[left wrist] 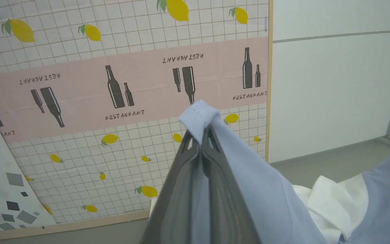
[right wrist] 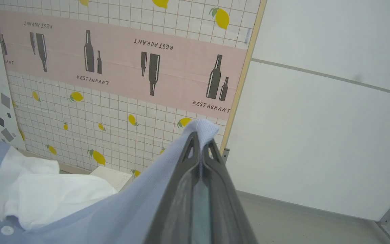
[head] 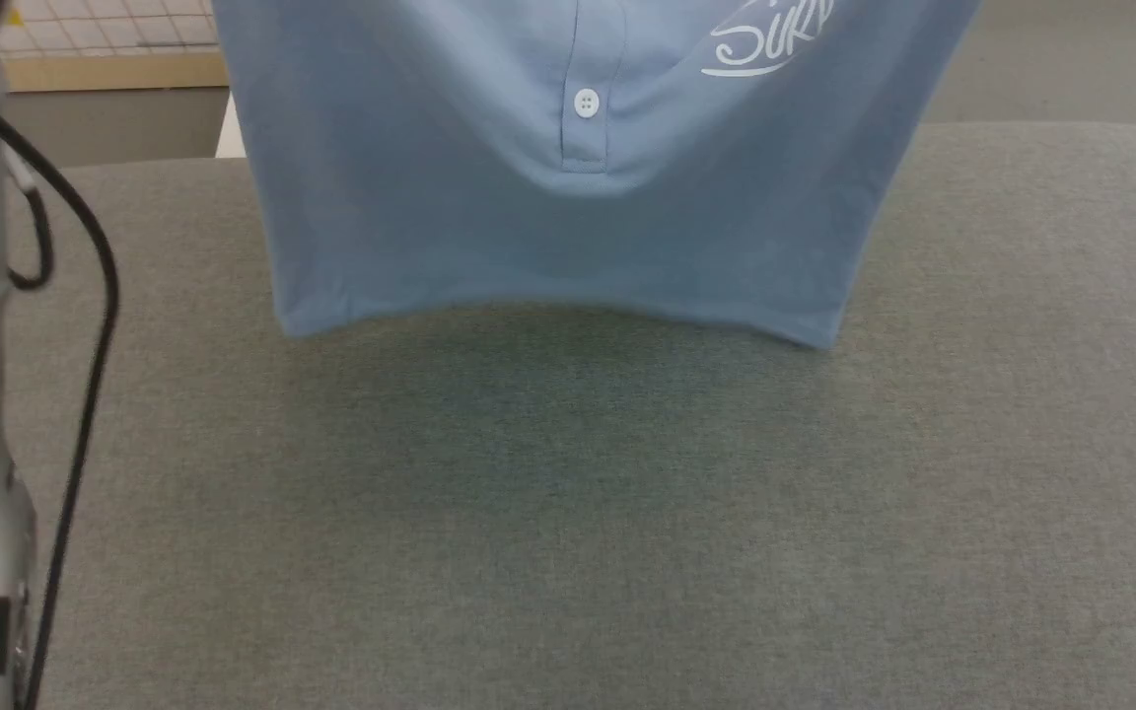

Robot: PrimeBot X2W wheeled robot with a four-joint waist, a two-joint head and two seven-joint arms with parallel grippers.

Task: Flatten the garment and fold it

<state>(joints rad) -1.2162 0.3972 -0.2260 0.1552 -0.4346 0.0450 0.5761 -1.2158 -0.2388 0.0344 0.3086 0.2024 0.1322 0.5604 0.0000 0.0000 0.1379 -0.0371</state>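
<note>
Past the left hand (left wrist: 200, 135) fingertips: wall panel (left wrist: 113, 40), white grid with lemons, pink band of bottles and RESTAURANT lettering. Wooden edge strip (left wrist: 270, 84) right of the hand, then plain white wall (left wrist: 333, 84), grey floor (left wrist: 333, 156) below. Small white box (right wrist: 112, 176) left of the right hand (right wrist: 201, 142). Table (head: 568, 542): grey fabric top.
</note>
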